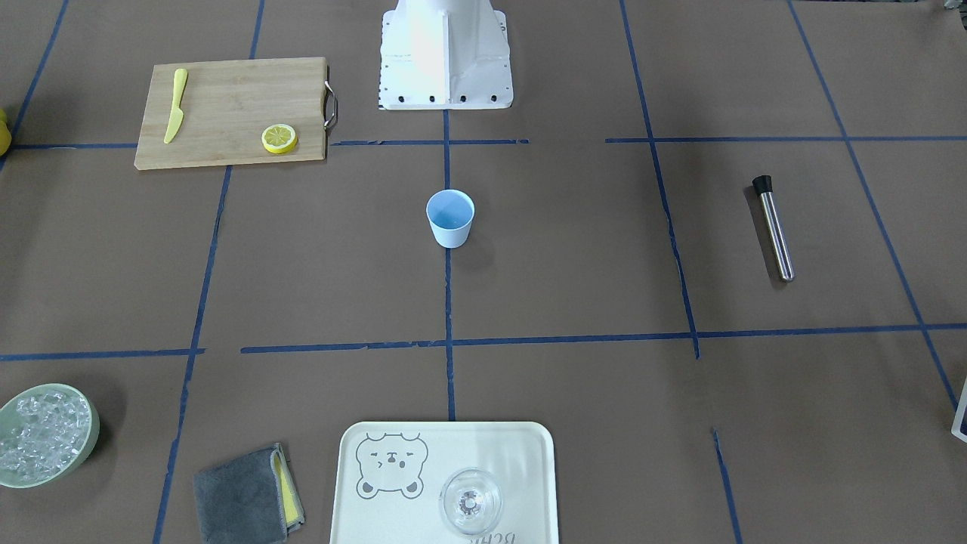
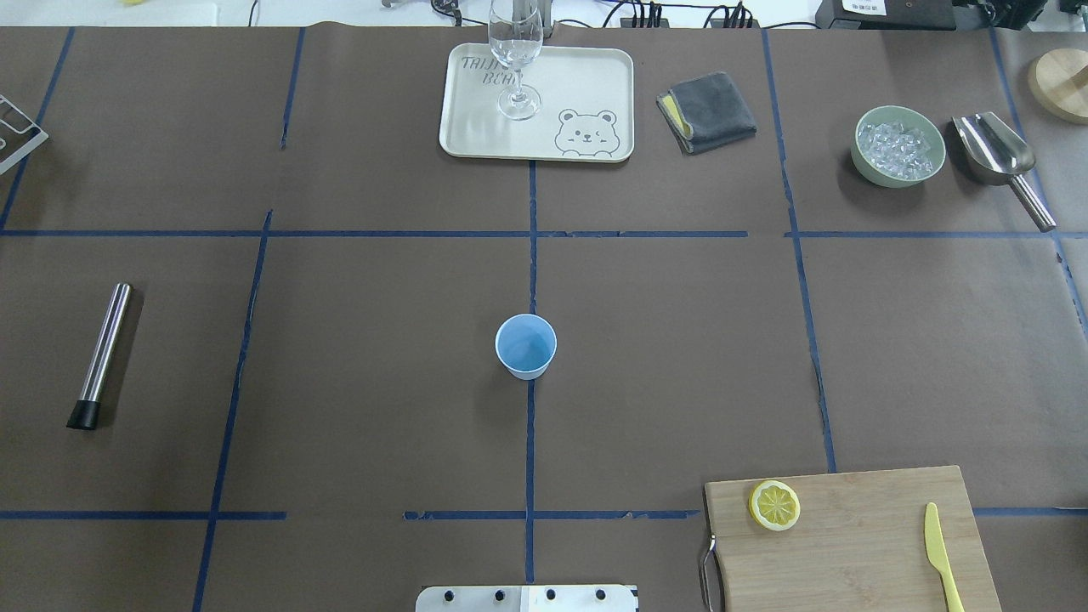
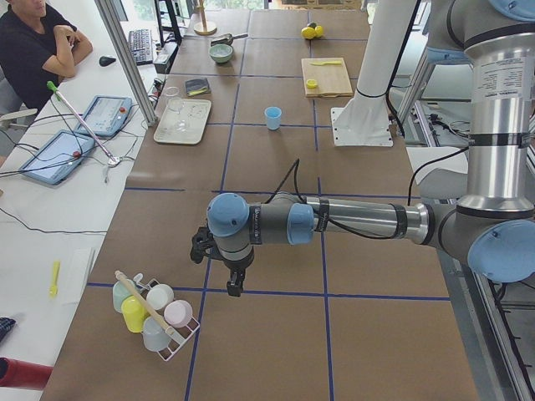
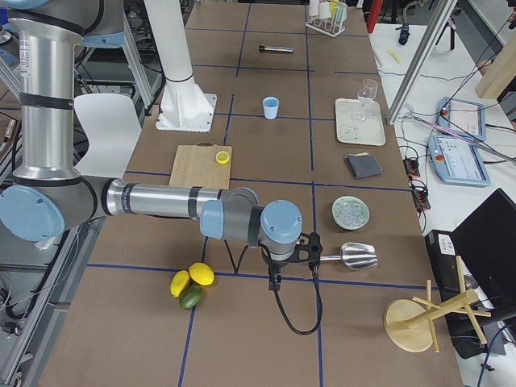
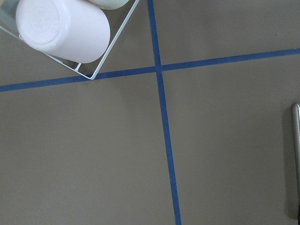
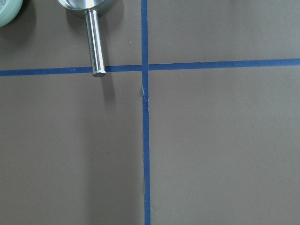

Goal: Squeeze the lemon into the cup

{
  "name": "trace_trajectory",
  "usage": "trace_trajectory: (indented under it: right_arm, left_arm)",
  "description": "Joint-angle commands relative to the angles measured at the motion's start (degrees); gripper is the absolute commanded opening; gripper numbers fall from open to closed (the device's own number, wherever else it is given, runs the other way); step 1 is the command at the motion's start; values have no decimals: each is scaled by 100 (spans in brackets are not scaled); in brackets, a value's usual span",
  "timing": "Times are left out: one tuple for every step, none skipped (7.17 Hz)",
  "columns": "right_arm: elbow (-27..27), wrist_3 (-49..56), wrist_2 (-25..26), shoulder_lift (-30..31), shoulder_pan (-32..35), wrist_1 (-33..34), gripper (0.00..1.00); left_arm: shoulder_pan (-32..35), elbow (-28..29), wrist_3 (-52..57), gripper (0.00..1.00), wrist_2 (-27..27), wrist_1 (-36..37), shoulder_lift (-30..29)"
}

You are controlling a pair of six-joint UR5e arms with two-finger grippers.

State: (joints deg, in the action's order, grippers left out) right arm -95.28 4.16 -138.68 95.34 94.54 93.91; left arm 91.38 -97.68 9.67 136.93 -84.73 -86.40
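lemon [image 2: 774, 505]: flat on cutting board [image 2: 858, 544], near its edge.
cup [image 2: 526, 346]: upright at table [image 2: 340, 382] centre, open room all round.
left gripper [image 3: 231, 286], right gripper [image 4: 275, 279]: at opposite table ends; both are wide open.

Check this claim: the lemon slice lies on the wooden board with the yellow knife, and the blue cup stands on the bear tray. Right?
No. The cup stands on the bare table, apart from the tray, as the overhead view shows. The lemon slice, board and knife are as stated.
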Motion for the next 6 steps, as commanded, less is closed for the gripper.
trace_trajectory:
  right_arm:
    - [-69,-11,-10,-76,-5,-13,100]
    - [-157,-37,-63,-103,-5,-21,100]
    - [-332,-168,-107,-120,-31,-13,100]
    - [-377,-413,-159,-477,-293,48,100]
    - [-447,-607,-116,-759,-365,23,100]
    - [-456,-696,-194,-727,-418,-21,100]
  left_arm:
    - [3,-23,-9,100,17,0,9]
    - [3,-93,-9,100,9,0,27]
    - [3,-119,-9,100,9,9,10]
    - [3,-163,-17,100,9,0,-8]
    - [3,-207,-18,100,17,0,-8]
    - [3,-303,-18,100,18,0,-8]
